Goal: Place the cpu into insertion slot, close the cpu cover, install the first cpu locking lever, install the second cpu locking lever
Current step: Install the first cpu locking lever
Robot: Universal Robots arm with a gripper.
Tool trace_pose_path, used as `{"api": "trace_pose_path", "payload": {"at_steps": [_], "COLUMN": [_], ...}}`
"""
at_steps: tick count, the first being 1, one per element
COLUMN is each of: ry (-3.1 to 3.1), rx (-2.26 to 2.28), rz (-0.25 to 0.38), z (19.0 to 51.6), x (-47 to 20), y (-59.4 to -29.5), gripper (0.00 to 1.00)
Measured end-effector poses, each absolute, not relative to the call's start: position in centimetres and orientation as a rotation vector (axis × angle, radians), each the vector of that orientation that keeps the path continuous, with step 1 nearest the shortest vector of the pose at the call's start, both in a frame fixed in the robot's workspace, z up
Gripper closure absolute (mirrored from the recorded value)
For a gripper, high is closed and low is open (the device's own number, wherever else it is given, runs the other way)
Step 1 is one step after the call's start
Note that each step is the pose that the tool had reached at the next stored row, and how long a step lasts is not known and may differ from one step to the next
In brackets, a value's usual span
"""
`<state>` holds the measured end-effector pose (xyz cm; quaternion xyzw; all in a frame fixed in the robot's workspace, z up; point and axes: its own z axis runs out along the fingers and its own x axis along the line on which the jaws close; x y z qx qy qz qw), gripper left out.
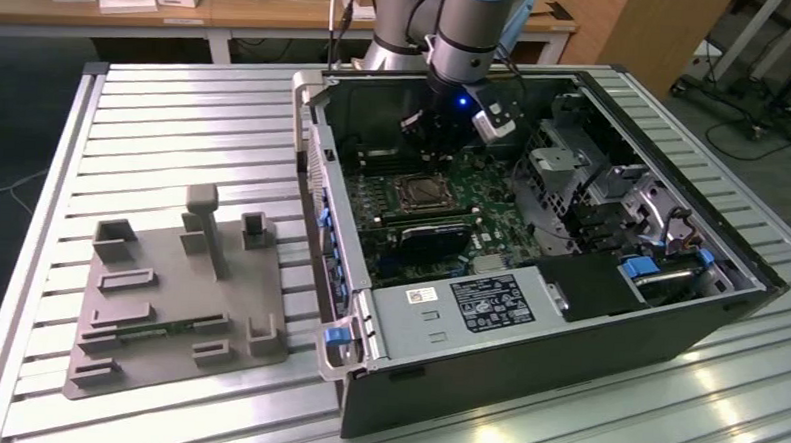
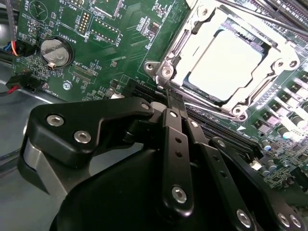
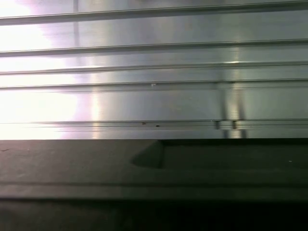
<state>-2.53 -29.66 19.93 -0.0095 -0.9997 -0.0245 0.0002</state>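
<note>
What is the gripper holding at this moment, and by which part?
Nothing that can be seen: the gripper is shut with nothing between its fingers, beside a corner of the metal cover. The chip lies under that cover.

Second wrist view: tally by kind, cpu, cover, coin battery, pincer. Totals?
cpu: 1
cpu cover: 1
coin battery: 1
pincer: 1
Total: 4
</note>
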Motion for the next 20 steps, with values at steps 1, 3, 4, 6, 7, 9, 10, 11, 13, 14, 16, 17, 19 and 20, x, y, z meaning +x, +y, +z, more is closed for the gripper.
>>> {"api": "trace_pose_path", "payload": {"at_steps": [1, 3, 4, 6, 7, 9, 10, 11, 13, 14, 16, 17, 19, 20], "ry": [-3.140, -3.140, -3.140, -3.140, -3.140, -3.140, -3.140, -3.140, -3.140, -3.140, -3.140, -3.140, -3.141, -3.140], "rx": [-0.030, -0.030, -0.030, -0.030, -0.030, -0.030, -0.030, -0.030, -0.030, -0.030, -0.030, -0.030, -0.030, -0.030], "rz": [-0.077, -0.077, -0.077, -0.077, -0.077, -0.077, -0.077, -0.077, -0.077, -0.076, -0.071, -0.069, -0.065, -0.063], "z": [19.93, 19.93, 19.93, 19.93, 19.93, 19.93, 19.93, 19.93, 19.93, 19.93, 19.91, 19.91, 19.90, 19.90], "x": [-2.52, -2.61, -2.70, -2.92, -3.03, -3.15, -3.16, -3.16, -3.16, -3.16, -3.16, -3.16, -3.16, -3.16], "y": [-29.66, -29.65, -29.65, -29.66, -29.65, -29.65, -29.65, -29.66, -29.66, -29.66, -29.65, -29.66, -29.66, -29.66], "gripper": [0.90, 0.90, 0.90, 0.90, 0.90, 0.90, 0.90, 0.90, 0.90, 0.90, 0.90, 0.90, 0.90, 0.90]}}
